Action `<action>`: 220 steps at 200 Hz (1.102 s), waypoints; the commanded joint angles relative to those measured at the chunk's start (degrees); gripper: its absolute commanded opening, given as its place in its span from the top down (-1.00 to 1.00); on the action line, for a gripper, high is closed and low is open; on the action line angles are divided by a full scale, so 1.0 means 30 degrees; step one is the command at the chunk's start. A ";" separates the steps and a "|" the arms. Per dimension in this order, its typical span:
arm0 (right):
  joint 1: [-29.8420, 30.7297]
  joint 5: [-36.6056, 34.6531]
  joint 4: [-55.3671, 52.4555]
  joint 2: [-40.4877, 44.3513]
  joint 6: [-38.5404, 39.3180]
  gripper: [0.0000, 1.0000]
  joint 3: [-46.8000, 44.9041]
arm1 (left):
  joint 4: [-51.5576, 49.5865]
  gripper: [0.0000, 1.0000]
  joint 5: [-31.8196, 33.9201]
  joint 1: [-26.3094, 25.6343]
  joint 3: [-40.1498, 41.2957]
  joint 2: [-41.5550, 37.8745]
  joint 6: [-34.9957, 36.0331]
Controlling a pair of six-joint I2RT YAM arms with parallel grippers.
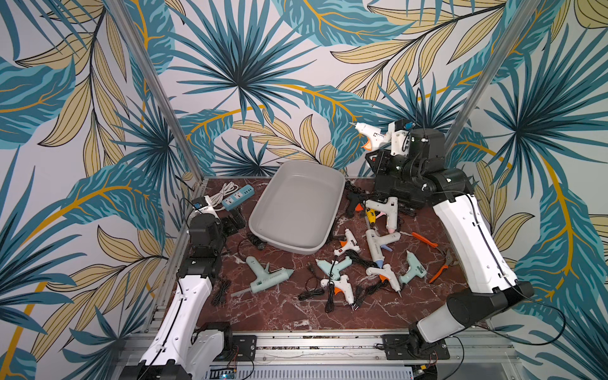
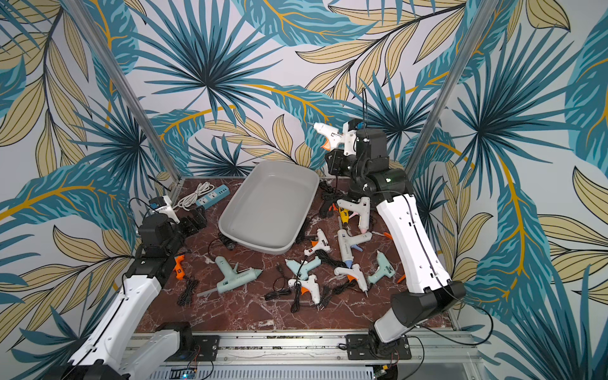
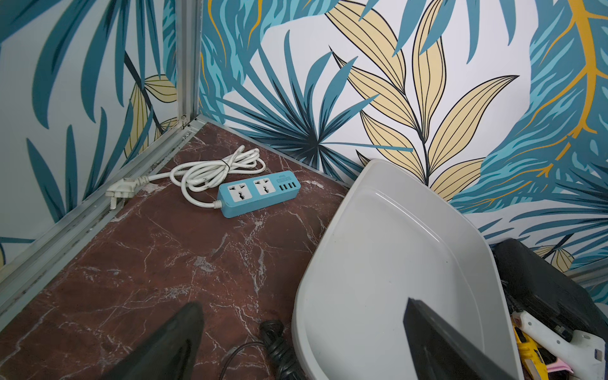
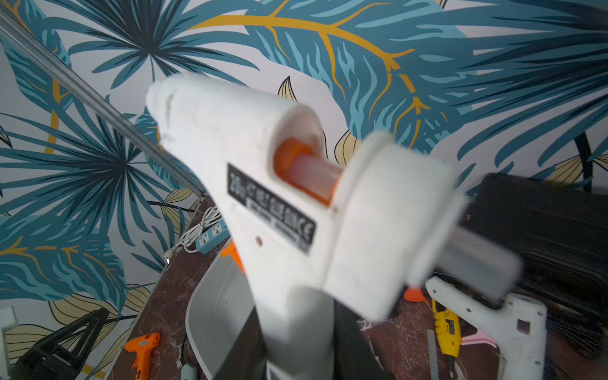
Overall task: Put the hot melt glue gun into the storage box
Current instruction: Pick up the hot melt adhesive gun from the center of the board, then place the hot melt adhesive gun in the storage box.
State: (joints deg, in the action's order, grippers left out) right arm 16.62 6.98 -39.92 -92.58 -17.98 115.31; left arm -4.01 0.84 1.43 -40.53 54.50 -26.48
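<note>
Right gripper [image 1: 391, 140] grips the hot melt glue gun [image 1: 370, 133] aloft — left gripper [image 1: 233, 222] gapes near the storage box [image 1: 289, 246]

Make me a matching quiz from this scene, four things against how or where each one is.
1 right tool
2 left tool
3 box
4 power strip

A blue, with a coiled white cord
B grey, empty
C open, holding nothing
D shut on a white glue gun, up in the air

Pairs: 1-D, 2-C, 3-B, 4-A
</note>
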 commanded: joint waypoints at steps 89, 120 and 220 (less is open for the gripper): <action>0.2981 -0.0109 0.4850 -0.6978 -0.4225 1.00 0.6167 | 0.1036 -1.00 -0.0916 -0.0037 -0.0493 0.1223 -0.1260; 0.3758 -0.0089 0.4899 -0.9812 -0.4790 1.00 0.7827 | 0.1340 -1.00 -0.1130 -0.0038 -0.0565 0.1369 -0.1599; 0.4008 -0.1904 0.5022 -1.6015 -0.5243 1.00 0.9287 | 0.1984 -1.00 -0.3190 -0.0089 -0.1781 0.3209 -0.2277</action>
State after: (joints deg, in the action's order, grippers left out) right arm 29.21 4.69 -26.70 -138.58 -32.16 141.05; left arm 0.40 -6.04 1.43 -43.81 62.76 -32.93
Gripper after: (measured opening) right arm 0.304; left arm 0.999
